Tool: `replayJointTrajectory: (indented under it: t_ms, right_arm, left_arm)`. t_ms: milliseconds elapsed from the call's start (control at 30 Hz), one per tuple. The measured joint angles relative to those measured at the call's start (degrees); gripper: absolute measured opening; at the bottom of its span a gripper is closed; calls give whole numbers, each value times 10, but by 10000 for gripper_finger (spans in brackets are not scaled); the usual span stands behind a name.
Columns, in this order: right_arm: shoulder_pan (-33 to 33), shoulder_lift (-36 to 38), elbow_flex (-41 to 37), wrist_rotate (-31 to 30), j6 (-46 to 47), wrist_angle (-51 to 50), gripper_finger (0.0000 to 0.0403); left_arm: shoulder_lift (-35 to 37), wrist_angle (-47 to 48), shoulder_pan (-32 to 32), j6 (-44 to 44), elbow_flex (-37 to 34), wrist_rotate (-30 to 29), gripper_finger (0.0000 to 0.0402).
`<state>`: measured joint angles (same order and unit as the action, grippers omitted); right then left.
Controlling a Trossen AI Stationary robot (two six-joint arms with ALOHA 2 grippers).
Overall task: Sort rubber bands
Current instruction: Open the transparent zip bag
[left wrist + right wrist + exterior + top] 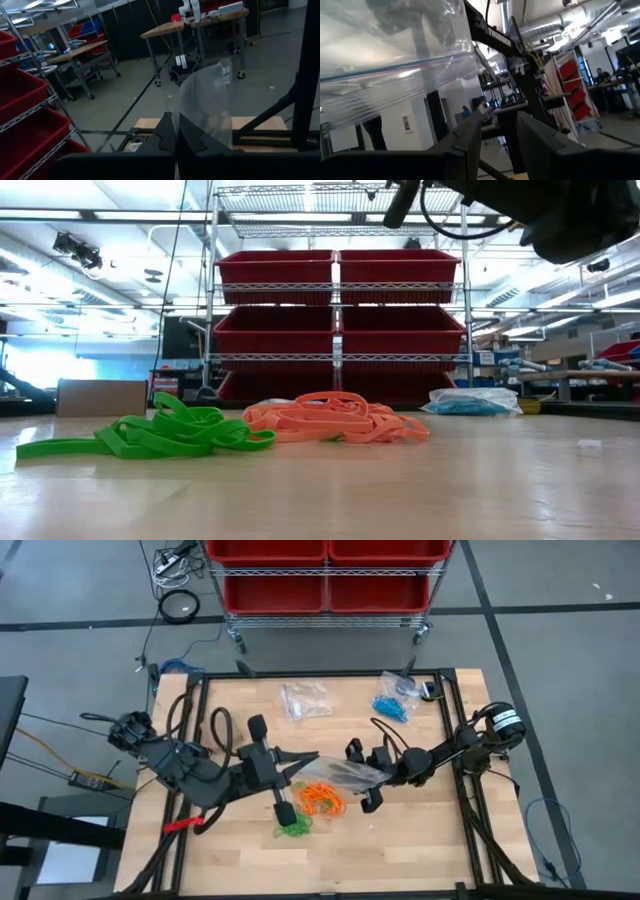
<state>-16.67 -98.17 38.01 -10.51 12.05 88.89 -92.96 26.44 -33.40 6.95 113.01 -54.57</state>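
Clear bag held by the left gripper

We see the left gripper [312, 757] clamped on the clear bag [345, 773]; the right gripper [362, 775] stands parted at the bag's 3 o'clock end. Orange rubber bands [320, 799] and green rubber bands [293, 828] lie at its 6 o'clock.

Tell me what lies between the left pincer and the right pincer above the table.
In the high view, a clear plastic bag stretches between the left pincer and the right pincer, above the orange rubber bands.

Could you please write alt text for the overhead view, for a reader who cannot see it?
The left of two dark robot arms holds a clear plastic bag above a wooden table, over orange rubber bands and green rubber bands. Farther back lie another clear bag and a bag of blue bands.
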Motion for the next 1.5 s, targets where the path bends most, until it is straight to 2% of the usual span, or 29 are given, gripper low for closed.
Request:
replayJointTrajectory:
  t_ms: [200,700,1200,1333,1500]
  right_arm:
    - [-2,0,17,38,-3,-2,114]
    - [-6,0,23,42,-12,0,109]
    - [-16,0,62,61,-18,0,98]
    - [-16,1,53,58,-17,-8,95]
    - [-16,1,46,58,-17,-19,94]
  left_arm:
    - [-18,2,0,4,0,1,0]
    - [-27,3,-1,3,0,-3,0]
    - [-41,41,-8,-43,-1,-4,0]
    - [-40,21,-9,-38,-1,-5,0]
    - [-40,-41,-15,22,-1,-12,0]
